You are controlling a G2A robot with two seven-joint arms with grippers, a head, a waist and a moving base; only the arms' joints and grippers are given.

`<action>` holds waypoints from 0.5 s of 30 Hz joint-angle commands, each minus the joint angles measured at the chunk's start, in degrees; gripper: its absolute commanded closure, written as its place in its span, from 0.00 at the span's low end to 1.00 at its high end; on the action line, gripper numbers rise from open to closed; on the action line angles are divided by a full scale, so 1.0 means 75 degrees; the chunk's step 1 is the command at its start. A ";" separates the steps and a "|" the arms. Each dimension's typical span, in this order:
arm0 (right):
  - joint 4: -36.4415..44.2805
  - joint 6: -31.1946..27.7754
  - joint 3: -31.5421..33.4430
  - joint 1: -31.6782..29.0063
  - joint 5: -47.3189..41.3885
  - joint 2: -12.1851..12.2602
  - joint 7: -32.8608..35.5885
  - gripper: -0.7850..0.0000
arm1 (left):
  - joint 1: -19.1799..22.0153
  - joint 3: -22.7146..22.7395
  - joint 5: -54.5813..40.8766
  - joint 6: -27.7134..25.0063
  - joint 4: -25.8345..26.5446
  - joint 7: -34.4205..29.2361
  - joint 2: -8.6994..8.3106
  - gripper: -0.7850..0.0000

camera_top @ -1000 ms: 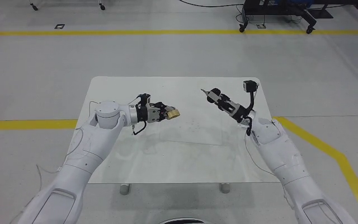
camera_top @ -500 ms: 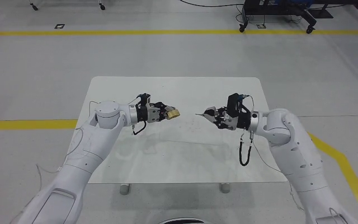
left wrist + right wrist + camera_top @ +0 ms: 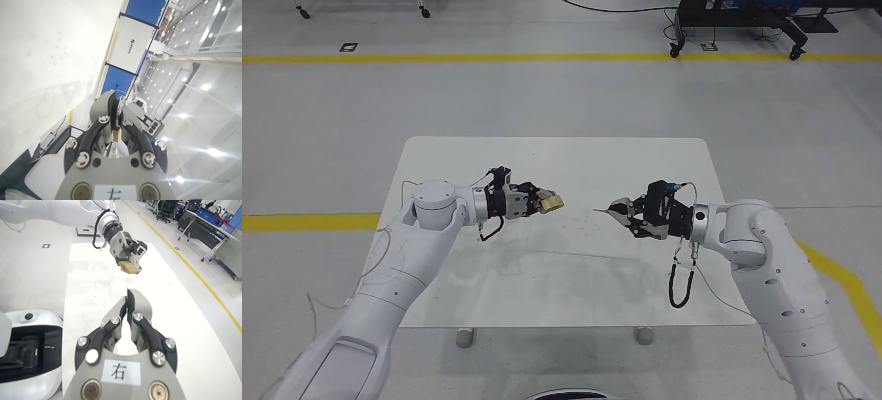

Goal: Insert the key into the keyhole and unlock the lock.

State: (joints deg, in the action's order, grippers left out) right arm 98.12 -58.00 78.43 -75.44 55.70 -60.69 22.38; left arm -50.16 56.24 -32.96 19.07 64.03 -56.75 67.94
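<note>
The key [image 3: 600, 210] is a thin, stiff sliver of metal, light and likely slick, so it could twist between the pads if pushed off-axis; judging by its shape, it is best held by the flat bow with the blade left free. The right end effector [image 3: 127, 298] has it so, pads pressed together on it, blade pointing across a gap at the lock [image 3: 128, 267]. The lock is a small brass padlock, rigid, probably dense for its size, with smooth faces. The sensible hold is across the body, leaving keyhole and shackle free. The left end effector [image 3: 130, 262] is clamped on it, both held above the table [image 3: 562, 160]. A small dark mark on the brass face turned toward the right arm may be the keyhole, though I cannot be sure. Key and lock are near each other but apart. The table is white, smooth and hard, with a few dark specks. Around it lie a pale glossy floor with a yellow line [image 3: 542, 58], and desks and office chairs [image 3: 166, 211] farther off.
</note>
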 commanded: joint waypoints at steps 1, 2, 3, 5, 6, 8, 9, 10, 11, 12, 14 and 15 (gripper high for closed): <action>0.0000 0.0000 0.0000 0.0000 0.0000 0.0000 0.0000 1.00 | 0.0000 0.0000 0.0000 0.0000 0.0000 0.0000 0.0000 1.00; 0.0000 0.0000 0.0000 0.0000 0.0000 0.0000 0.0000 1.00 | 0.0000 0.0000 0.0000 0.0000 0.0000 0.0000 0.0000 1.00; 0.0000 0.0000 0.0000 0.0000 0.0000 0.0000 0.0000 1.00 | 0.0000 0.0000 0.0000 0.0000 0.0000 0.0000 0.0000 1.00; 0.0000 0.0000 0.0000 0.0000 0.0000 0.0000 0.0000 1.00 | 0.0000 0.0000 0.0000 0.0000 0.0000 0.0000 0.0000 1.00; 0.0000 0.0000 0.0000 0.0000 0.0000 0.0000 0.0000 1.00 | 0.0000 0.0000 0.0000 0.0000 0.0000 0.0000 0.0000 1.00; 0.0000 0.0000 0.0000 0.0000 0.0000 0.0000 0.0000 1.00 | 0.0000 0.0000 0.0000 0.0000 0.0000 0.0000 0.0000 1.00; 0.0000 0.0000 0.0000 0.0000 0.0000 0.0000 0.0000 1.00 | 0.0000 0.0000 0.0000 0.0000 0.0000 0.0000 0.0000 1.00; 0.0000 0.0000 0.0000 0.0000 0.0000 0.0000 0.0000 1.00 | 0.0000 0.0000 0.0000 0.0000 0.0000 0.0000 0.0000 1.00; 0.0000 0.0000 0.0000 0.0000 0.0000 0.0000 0.0000 1.00 | 0.0000 0.0000 0.0000 0.0000 0.0000 0.0000 0.0000 1.00; 0.0000 0.0000 0.0000 0.0000 0.0000 0.0000 0.0000 1.00 | 0.0000 0.0000 0.0000 0.0000 0.0000 0.0000 0.0000 1.00; -0.0021 0.0256 -0.0111 0.0011 0.0101 -0.0005 0.0113 1.00 | 0.0000 0.0000 0.0000 0.0000 0.0000 0.0000 0.0000 1.00; 0.0024 0.0349 -0.0205 0.0093 0.0216 -0.0009 0.0226 1.00 | 0.0000 0.0000 0.0000 0.0000 0.0000 0.0000 0.0000 1.00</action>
State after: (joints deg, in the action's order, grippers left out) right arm 98.05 -56.30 77.61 -75.29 56.52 -60.73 23.13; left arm -50.16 56.24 -32.96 19.07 64.02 -56.75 67.94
